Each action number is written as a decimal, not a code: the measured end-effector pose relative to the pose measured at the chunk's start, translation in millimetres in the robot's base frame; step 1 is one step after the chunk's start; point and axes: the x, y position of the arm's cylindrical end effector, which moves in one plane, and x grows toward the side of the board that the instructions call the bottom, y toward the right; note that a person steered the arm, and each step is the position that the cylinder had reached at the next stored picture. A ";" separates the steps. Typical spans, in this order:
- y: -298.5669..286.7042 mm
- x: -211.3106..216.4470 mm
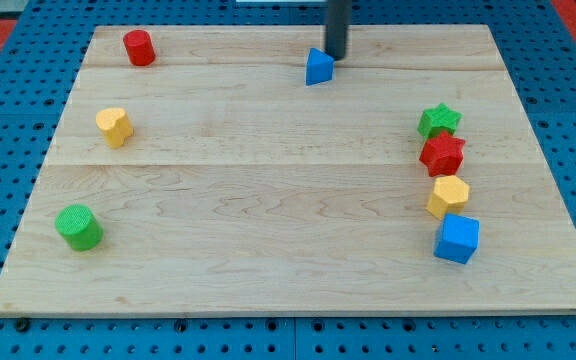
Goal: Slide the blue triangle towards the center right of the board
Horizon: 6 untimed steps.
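So my tip (336, 57) sits right at the blue triangle (318, 67), just above it and a hair to the view's right, near the board's (268, 200) top edge. It's only a bare rod, nothing to open or hold. I'd guess it's behind the triangle so it can shove it down toward center right, where the green star (438, 120) and red star (442, 154) already crowd things.
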 end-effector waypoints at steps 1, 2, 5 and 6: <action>-40.5 -14.7; -73.4 -17.7; 43.3 45.1; 43.9 51.5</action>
